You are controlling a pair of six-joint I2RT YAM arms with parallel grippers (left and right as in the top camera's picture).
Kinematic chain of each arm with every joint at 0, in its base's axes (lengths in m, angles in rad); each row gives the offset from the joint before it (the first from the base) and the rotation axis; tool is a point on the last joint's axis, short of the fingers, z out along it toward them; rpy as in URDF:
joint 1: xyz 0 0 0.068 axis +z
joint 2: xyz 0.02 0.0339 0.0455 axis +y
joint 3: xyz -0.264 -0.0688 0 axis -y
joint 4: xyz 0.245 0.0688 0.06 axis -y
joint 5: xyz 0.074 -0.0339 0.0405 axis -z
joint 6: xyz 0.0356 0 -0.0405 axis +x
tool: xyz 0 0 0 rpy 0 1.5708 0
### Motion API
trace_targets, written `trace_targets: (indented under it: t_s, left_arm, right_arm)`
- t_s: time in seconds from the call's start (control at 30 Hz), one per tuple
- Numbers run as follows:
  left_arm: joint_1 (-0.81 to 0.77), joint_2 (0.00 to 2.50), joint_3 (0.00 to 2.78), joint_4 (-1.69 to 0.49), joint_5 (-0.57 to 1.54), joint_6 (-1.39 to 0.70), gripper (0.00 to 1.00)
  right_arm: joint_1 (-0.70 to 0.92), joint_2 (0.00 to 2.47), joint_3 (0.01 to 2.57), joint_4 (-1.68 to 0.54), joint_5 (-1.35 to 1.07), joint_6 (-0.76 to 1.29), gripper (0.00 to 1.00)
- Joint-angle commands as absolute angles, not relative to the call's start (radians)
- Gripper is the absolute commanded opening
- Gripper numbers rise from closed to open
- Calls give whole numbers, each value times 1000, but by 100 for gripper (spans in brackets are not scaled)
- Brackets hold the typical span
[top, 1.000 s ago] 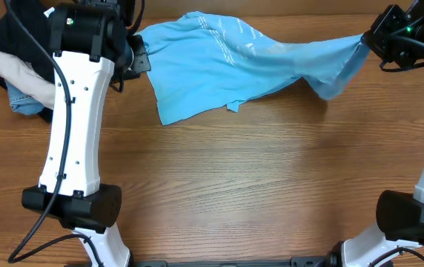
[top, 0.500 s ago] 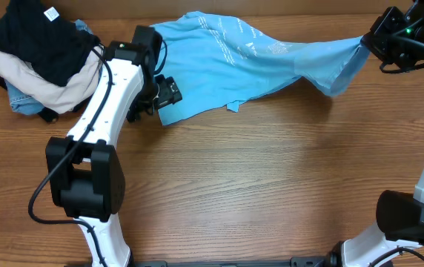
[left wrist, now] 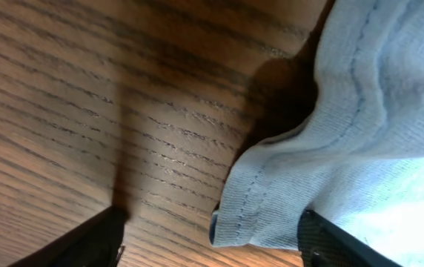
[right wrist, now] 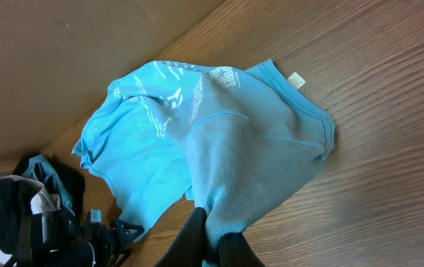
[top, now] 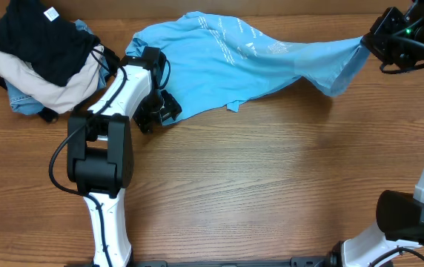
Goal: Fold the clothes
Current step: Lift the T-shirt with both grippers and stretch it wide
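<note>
I see sky-blue cotton T-shirt (top: 227, 59) crumpled far side, no fold yet; right gripper (top: 365, 41) clenched on it, left gripper (top: 169, 107) released at near-left corner.

Even bright light, left-wrist closeup blurred

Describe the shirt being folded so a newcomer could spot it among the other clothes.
On the wooden table, look along the far edge. The sky-blue T-shirt lies spread there, one end pinched by the right gripper. Unlike the heap in the far left corner, black over cream and denim, it is one bright blue piece with white print.
</note>
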State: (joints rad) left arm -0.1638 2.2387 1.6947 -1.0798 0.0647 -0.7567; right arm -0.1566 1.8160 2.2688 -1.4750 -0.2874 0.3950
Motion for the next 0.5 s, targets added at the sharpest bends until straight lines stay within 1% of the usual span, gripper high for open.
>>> trace_targets:
  t_s: [0.0, 0.07, 0.13, 0.17, 0.2, 0.27, 0.33, 0.4, 0.47]
  left_arm:
    - [-170, 2272, 1684, -1068, 70, -767, 67]
    - [-170, 2272, 1684, -1056, 70, -767, 53]
    - [-170, 2272, 1684, -1050, 71, -766, 30]
    - [-170, 2272, 1684, -1049, 71, -765, 15]
    - [-170, 2272, 1684, -1050, 71, -762, 4]
    - [-170, 2272, 1684, -1059, 70, -736, 4]
    - [-170, 2272, 1697, -1087, 70, -715, 4]
    - [-168, 2262, 1768, -1183, 60, -673, 4]
    - [-168, 2221, 1890, -1330, -11, -667, 4]
  right_arm:
    - [-157, 1813, 2271, -1472, -282, 388, 6]
    - [-157, 1813, 2271, -1473, -282, 388, 6]
    - [-157, 1813, 2271, -1475, -282, 388, 6]
    - [-157, 1813, 2271, -1477, -282, 388, 6]
    - [-157, 1813, 2271, -1477, -282, 388, 6]
    - [-157, 1813, 2271, -1476, -282, 388, 6]
    - [-157, 1813, 2271, -1472, -281, 388, 4]
    - [-157, 1812, 2274, -1465, -274, 389, 4]
    - [-157, 1806, 2298, -1460, -248, 391, 4]
